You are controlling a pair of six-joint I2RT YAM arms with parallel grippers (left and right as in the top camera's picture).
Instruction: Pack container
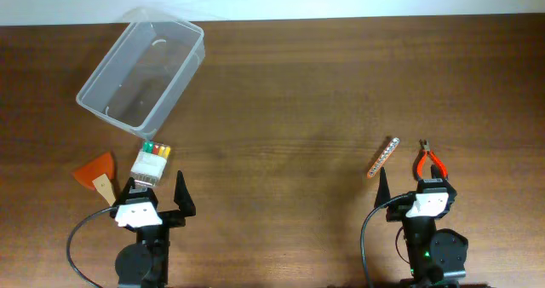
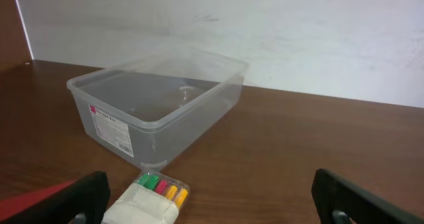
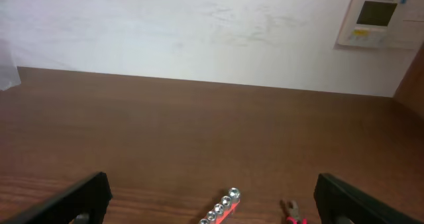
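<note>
The clear plastic tub with rounded corners (image 1: pixel 140 71) sits empty at the far left of the brown wooden bench (image 1: pixel 289 92). Packing has not started. The left jaws and right jaws are open, holding nothing. Next, the left jaws should probably grab the pack of coloured pens (image 1: pixel 152 162) just ahead.

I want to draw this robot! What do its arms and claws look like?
Both arms are black, with round bases and a white block behind each claw. The left claw and the right claw each have two black, pointed fingers. A thin black cable loops out beside each base. The right base shows a tiny green light.
</note>
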